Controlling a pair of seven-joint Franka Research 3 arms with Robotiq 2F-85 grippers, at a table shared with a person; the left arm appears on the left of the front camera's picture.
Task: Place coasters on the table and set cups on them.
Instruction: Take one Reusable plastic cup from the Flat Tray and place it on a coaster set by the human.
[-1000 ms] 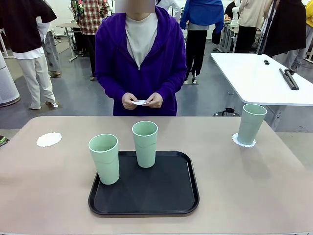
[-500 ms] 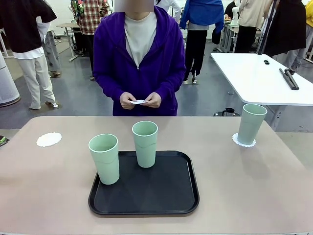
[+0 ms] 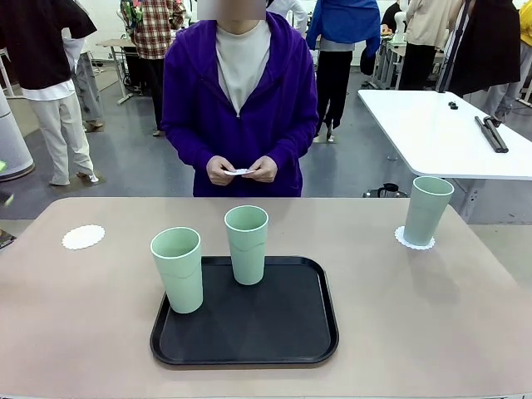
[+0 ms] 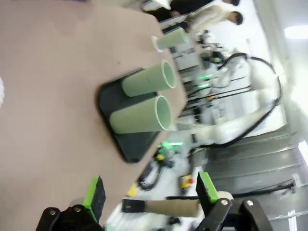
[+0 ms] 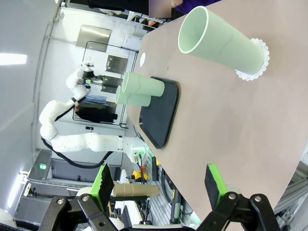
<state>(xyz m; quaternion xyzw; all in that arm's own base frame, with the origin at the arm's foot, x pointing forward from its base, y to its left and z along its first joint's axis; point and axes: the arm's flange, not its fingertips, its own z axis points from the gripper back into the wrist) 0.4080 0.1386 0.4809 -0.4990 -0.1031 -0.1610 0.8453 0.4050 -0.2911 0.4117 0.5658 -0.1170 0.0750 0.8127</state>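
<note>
Both my left claw (image 4: pixel 150 188) and right claw (image 5: pixel 160 183) hang released, empty. Two cups (image 3: pixel 177 268) stand on the tray (image 3: pixel 283 332); a bare coaster (image 3: pixel 83 237) lies far left on the worktop (image 3: pixel 416 316). I'd grasp the nearer cup mid-wall, lift clear of the rim, centre it gently

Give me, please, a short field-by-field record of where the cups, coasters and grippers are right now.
surface: table
tray: black tray, near the middle
cups on tray: left cup and middle cup, both upright
cup set down: right cup, upright on right coaster
bare coaster: left coaster, nothing on it
third coaster: held in person's hands
left gripper: open, empty
right gripper: open, empty
</note>
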